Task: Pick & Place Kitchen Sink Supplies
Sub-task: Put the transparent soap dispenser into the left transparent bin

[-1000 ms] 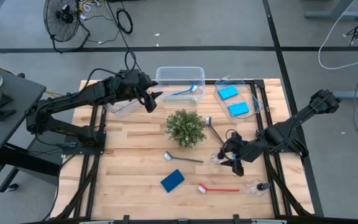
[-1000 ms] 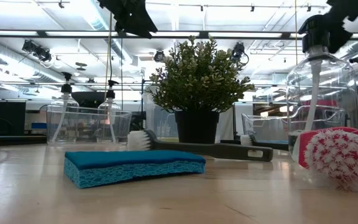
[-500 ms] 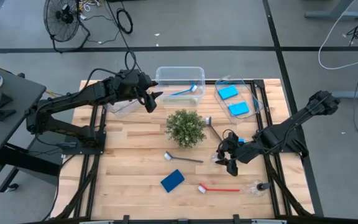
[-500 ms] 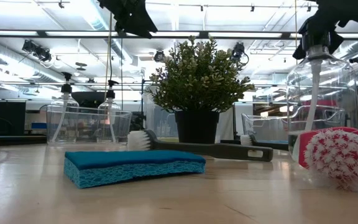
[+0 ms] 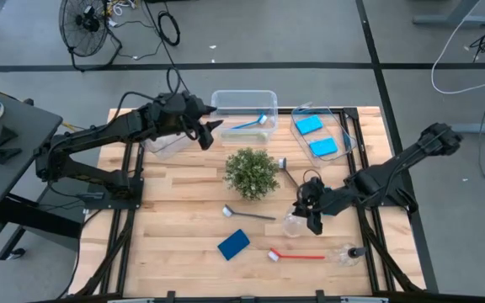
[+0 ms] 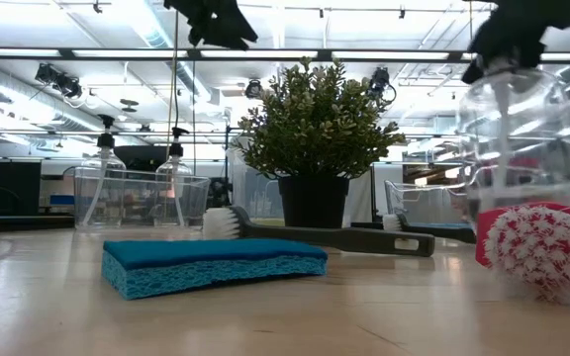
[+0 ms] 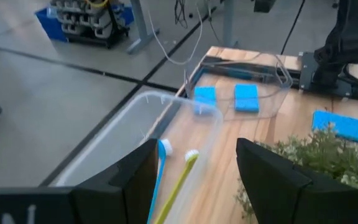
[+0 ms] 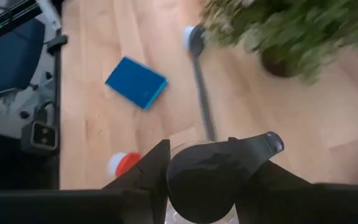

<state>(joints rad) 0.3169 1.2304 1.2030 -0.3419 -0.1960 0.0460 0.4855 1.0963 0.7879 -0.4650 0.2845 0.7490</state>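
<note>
The right claw (image 5: 308,210) has moved in and closed on the black cap of a clear bottle (image 5: 294,224), lifting it between its fingers off the surface (image 5: 183,219); left claw (image 5: 206,130) waits half-open, empty

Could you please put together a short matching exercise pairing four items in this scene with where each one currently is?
Items:
1. bushy green potted plant
2. red long-handled dish brush
3. two flat blue rectangular sponges
4. blue long-handled dish brush

Places:
A. in the middle clear plastic bin
B. in the right clear plastic bin
C. table centre
D. near the table's front edge

Pairs: 1-C, 2-D, 3-B, 4-A
</note>
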